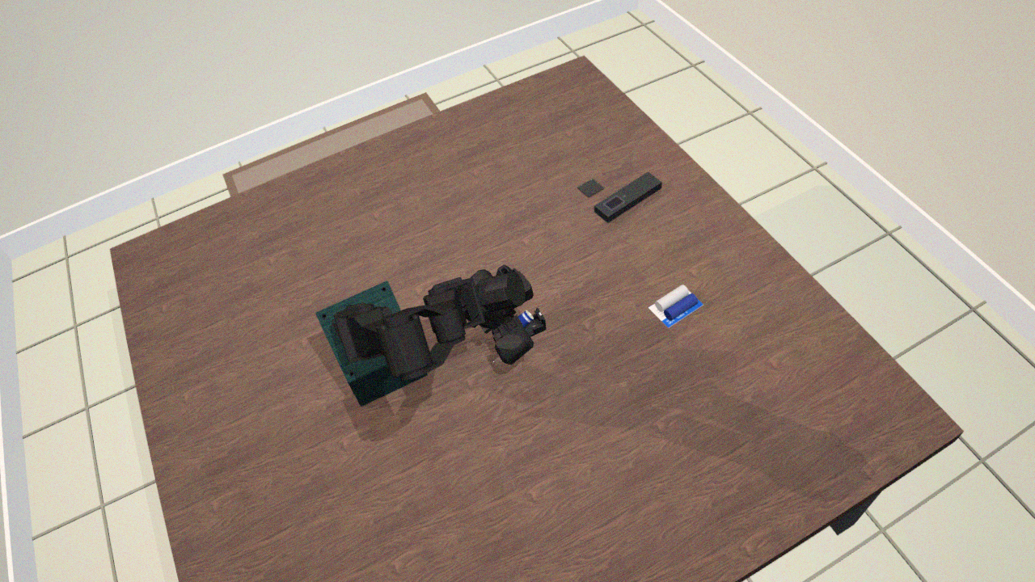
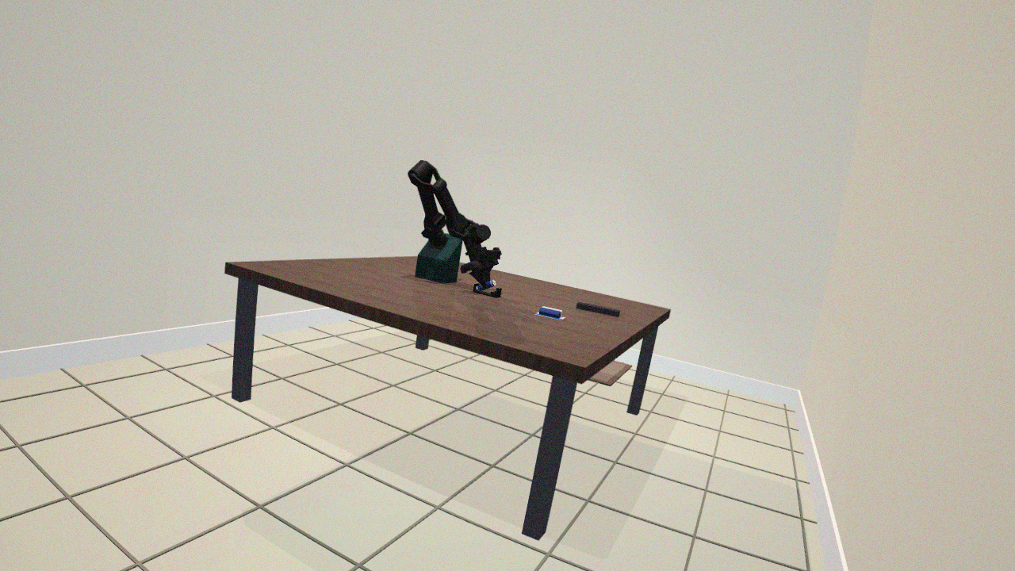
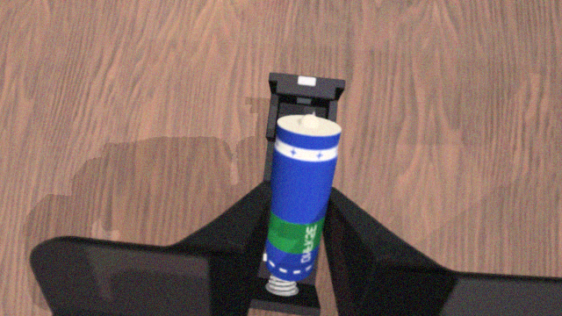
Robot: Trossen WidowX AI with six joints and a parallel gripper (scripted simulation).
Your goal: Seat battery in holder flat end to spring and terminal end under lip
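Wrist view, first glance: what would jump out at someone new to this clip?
The blue battery fills the middle of the wrist view, clamped in the gripper and tilted, its flat end on the spring and its terminal end raised short of the lip of the black holder. From the top, a blue and white pack and a dark remote lie farther out on the table.
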